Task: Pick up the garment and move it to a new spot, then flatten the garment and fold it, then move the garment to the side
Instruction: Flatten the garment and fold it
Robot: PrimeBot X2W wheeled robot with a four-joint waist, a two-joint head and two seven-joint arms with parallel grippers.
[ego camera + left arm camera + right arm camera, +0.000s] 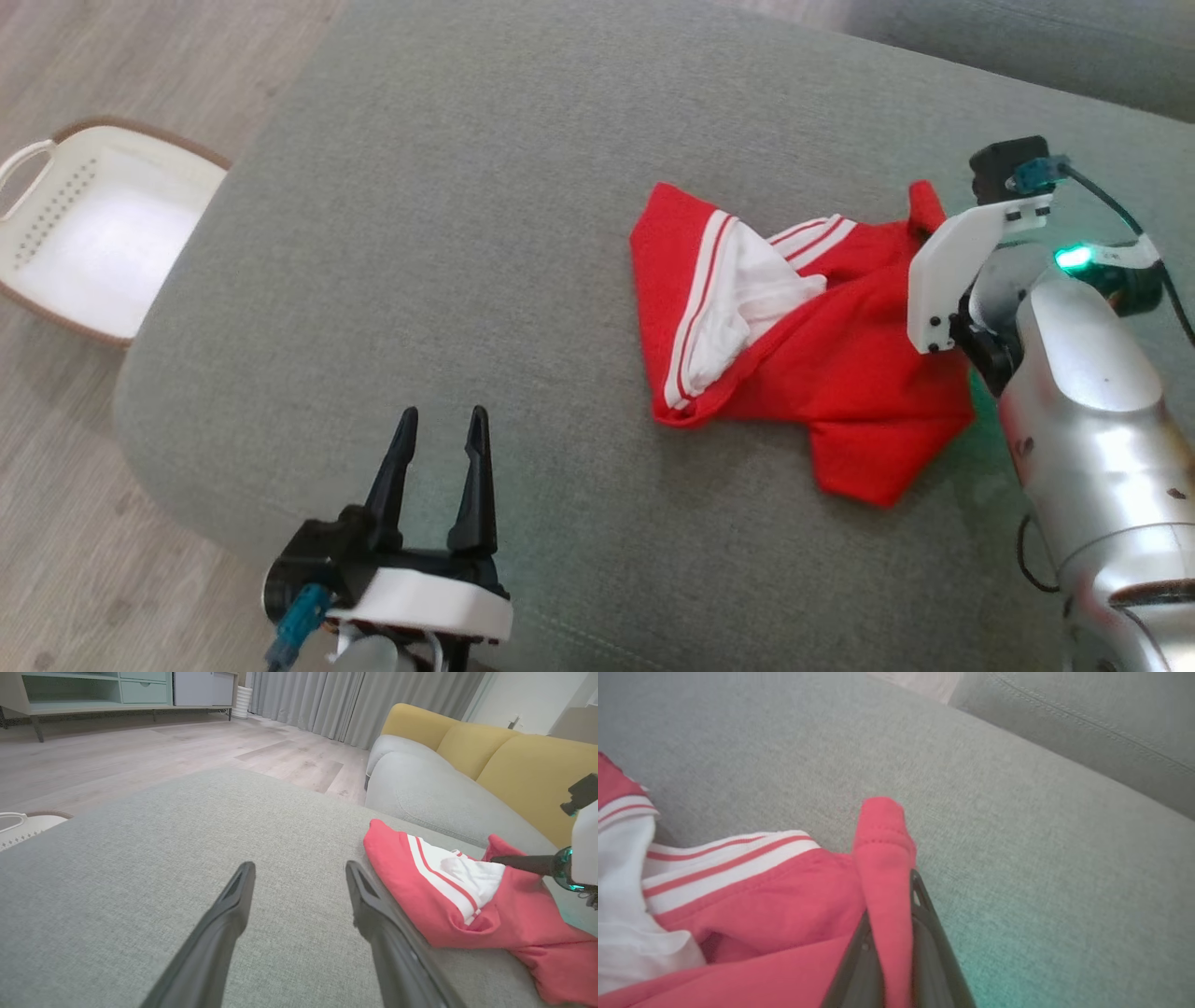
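Pinching a fold of the garment (840, 364), which looks soft and light, the right end effector (896, 891) is clamped tight; the left end effector (441, 420) gapes apart.

The soft red cloth garment (840, 373) is lying on a rough woven cushion (448, 233). Left of the left gripper (441, 418), a smooth plastic basket (65, 201) is shining.
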